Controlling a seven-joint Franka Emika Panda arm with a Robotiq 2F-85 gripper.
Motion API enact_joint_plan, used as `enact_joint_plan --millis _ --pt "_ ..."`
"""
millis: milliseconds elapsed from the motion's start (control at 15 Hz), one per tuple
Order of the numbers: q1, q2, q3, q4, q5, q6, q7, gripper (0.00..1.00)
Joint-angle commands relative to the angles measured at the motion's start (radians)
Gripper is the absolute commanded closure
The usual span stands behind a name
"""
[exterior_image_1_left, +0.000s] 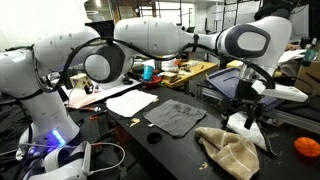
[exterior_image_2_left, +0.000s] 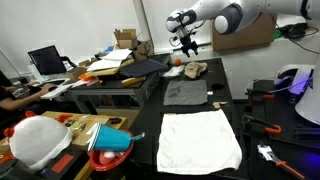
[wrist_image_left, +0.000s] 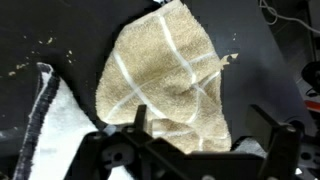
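Wrist view: tan towel (wrist_image_left: 165, 80) lower edge hidden behind gripper (wrist_image_left: 205, 128); white cloth (wrist_image_left: 55, 130) cut off at bottom edge; gripper body dark, blurred

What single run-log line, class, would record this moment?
claw: open, empty | position: over tan towel | towel: crumpled on black table | nearby: grey cloth

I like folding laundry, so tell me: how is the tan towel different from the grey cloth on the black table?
The tan towel is rumpled; the grey cloth lies flat. The tan towel has pale crossing stripes; the grey cloth looks plain. The tan towel sits under the open claw; the grey cloth lies apart from it. Both rest on the black table.
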Motion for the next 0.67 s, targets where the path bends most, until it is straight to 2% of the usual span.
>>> enact_joint_plan --millis 0,400,600 --pt "-0.018 0.019 0.021 -0.006 0.039 0.109 0.167 0.00" --pt "-0.047 0.097 0.013 -0.015 0.041 0.295 0.456 0.00" --pt "-0.075 0.114 0.006 -0.012 0.038 0.339 0.591 0.00"
